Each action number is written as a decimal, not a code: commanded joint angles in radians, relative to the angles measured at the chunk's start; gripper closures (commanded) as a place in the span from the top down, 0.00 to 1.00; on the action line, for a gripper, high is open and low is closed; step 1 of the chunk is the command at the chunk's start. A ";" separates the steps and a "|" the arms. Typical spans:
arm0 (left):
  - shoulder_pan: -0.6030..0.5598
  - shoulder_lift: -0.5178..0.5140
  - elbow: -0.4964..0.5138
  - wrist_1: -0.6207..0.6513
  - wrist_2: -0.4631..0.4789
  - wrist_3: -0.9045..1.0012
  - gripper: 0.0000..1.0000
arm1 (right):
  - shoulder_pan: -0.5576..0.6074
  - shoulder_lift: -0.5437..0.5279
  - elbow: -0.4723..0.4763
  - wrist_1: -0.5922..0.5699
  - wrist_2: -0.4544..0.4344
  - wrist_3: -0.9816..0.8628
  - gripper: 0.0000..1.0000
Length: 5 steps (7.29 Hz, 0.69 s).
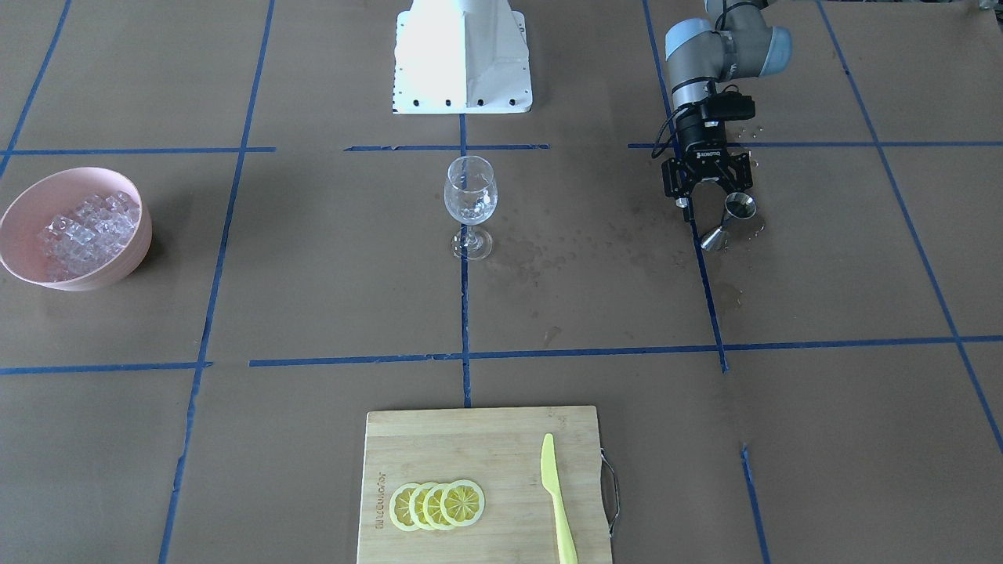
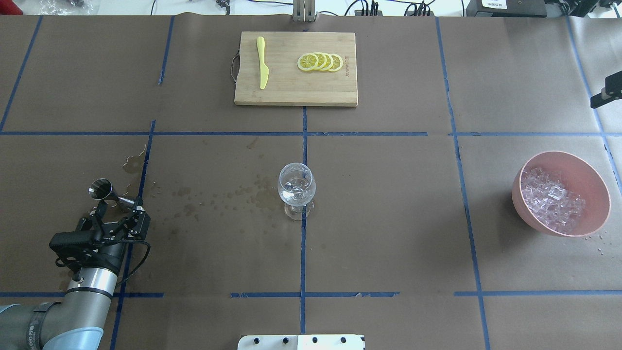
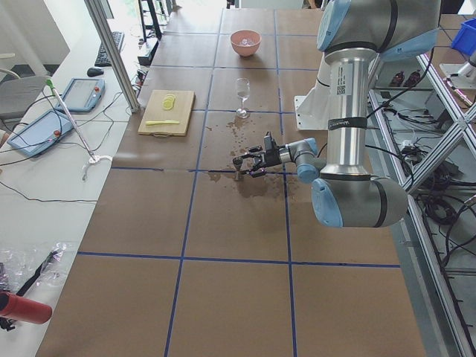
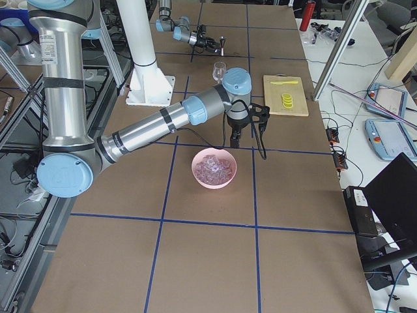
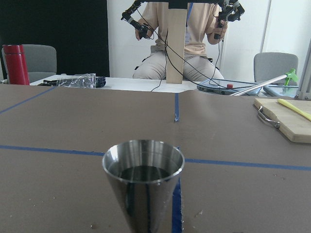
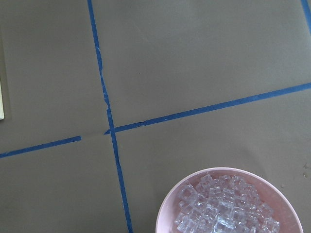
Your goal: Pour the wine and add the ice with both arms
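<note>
A: How is the left gripper [image 2: 120, 209]?
B: Spread wide, gripping nothing; the steel measure [image 2: 104, 190] stands just by its fingertips.
A: The wine [image 2: 295, 194]?
B: A little in the glass [image 2: 296, 181], mid-table.
A: The ice [image 2: 551, 199]?
B: In the pink bowl [image 2: 596, 194]; the right gripper [image 4: 249, 129] hangs beyond, grip unclear.

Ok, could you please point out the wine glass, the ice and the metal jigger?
wine glass [image 2: 296, 187], overhead exterior view, on its bowl.
ice [image 2: 551, 199], overhead exterior view, on the middle of the cubes.
metal jigger [image 1: 727, 222], exterior front-facing view, on its narrow waist.
</note>
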 commanded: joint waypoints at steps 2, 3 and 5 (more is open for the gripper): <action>-0.028 -0.013 0.038 -0.001 0.002 -0.001 0.82 | -0.028 0.000 0.022 0.000 -0.004 0.035 1.00; -0.031 -0.016 0.055 -0.001 0.002 -0.001 0.80 | -0.031 0.000 0.024 0.000 -0.004 0.035 1.00; -0.034 -0.028 0.058 -0.001 0.002 -0.001 0.66 | -0.031 0.000 0.024 0.000 -0.004 0.035 1.00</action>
